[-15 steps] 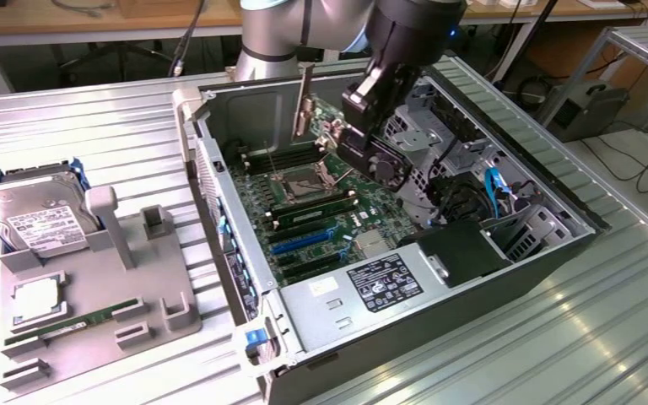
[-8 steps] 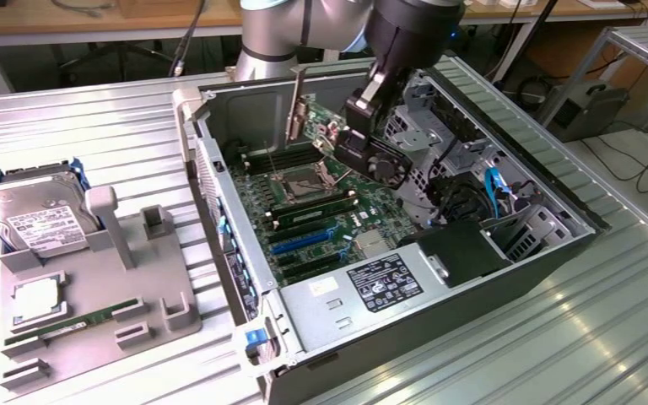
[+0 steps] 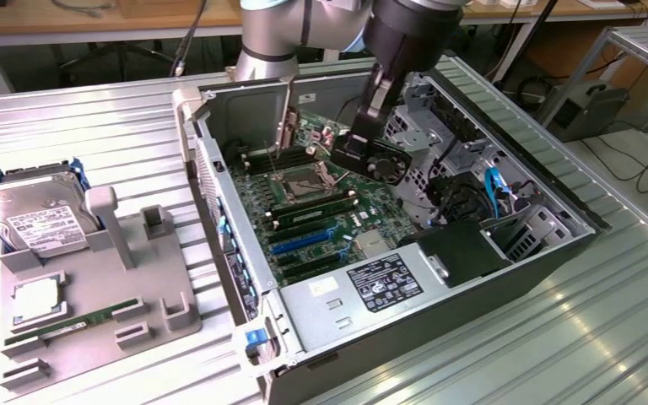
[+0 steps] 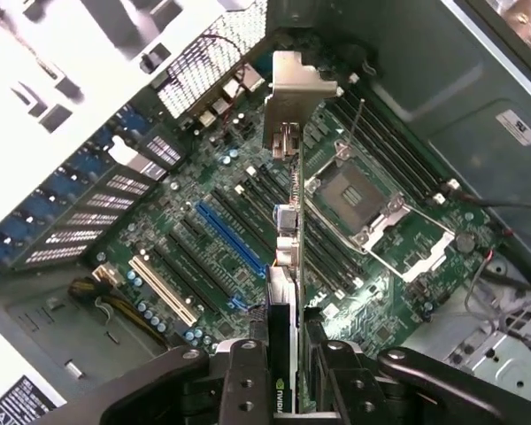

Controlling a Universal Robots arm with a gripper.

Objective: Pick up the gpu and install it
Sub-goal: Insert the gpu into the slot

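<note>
Holding: the gripper (image 3: pixel 360 150) is pinching the gpu (image 3: pixel 390 162) by its upper edge. The fingers (image 4: pixel 244 381) are pressing on both faces of the card, which is standing on edge between them.
Gpu place: it is hanging inside the open case (image 3: pixel 229 253), above the motherboard (image 3: pixel 341 232) and clear of it. Its fan side is facing the exterior view's camera, and no part of it is sitting in a slot yet.
Bracket: the silver bracket (image 4: pixel 297 84) is pointing toward the rear wall and its slot covers (image 4: pixel 115 190), apart from them.
Slot risk: the card's lower edge seems to be hanging beside the blue slot (image 4: pixel 233 237), toward the socket (image 4: pixel 354 199), not over it. Going down off-line, the contacts would be landing on the slot lip or on board parts and scraping them.
Tilt risk: the grip is taking only a short stretch of the card. Any push would likely be rocking it, so one end would be seating first and jamming.
Bracket risk: the bracket's tip could be catching on the rear wall's edge instead of sliding into its opening, levering the card out of line.
Slip risk: under pressing force the smooth card faces may be sliding up between the fingers.
Snag risk: thin wires (image 4: pixel 478 266) are lying near the socket, and a sideways correction could be dragging the card across them.
</note>
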